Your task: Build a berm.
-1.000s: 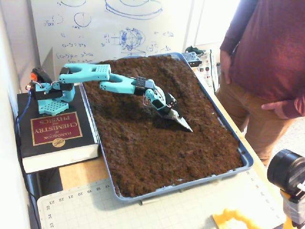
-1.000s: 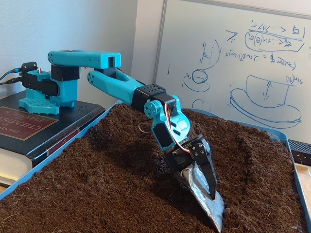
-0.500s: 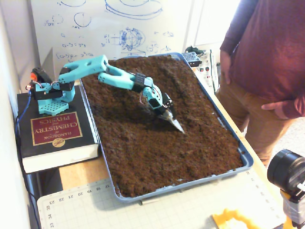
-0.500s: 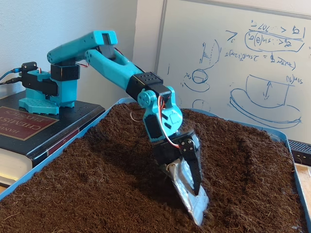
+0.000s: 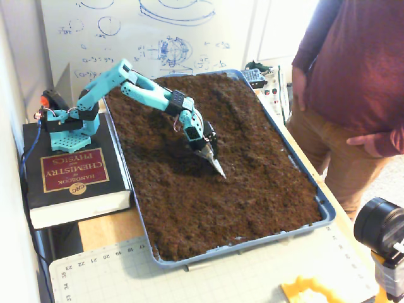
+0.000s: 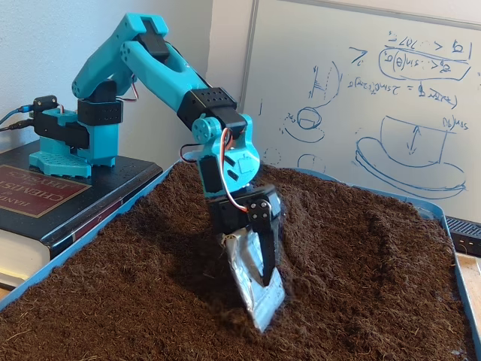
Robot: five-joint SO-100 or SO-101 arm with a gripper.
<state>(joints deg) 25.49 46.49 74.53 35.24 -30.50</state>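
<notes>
The teal arm reaches from its base on a book into a blue tray [image 5: 325, 211] filled with dark brown loose soil. My gripper [image 5: 216, 168] is wrapped in silver foil like a blade and points steeply down near the tray's middle. Its tip [image 6: 261, 308] is pushed into the soil, and the black finger [image 6: 267, 252] lies flat against the foil, shut with nothing held. A low raised ridge of soil, the berm [image 5: 243, 113], runs along the far right part of the tray, and also shows as the berm [image 6: 376, 226] behind and right of the gripper.
The arm's base [image 5: 63, 129] stands on a thick black book [image 5: 69, 177] left of the tray. A person [image 5: 353, 82] stands close to the tray's right edge. A whiteboard [image 6: 361, 90] lies behind, a cutting mat [image 5: 208, 278] in front, and a black camera [image 5: 382, 227] at the lower right.
The upper arm has risen and folded back toward the base. The gripper has been drawn left through the soil, now steeper with its tip deeper.
</notes>
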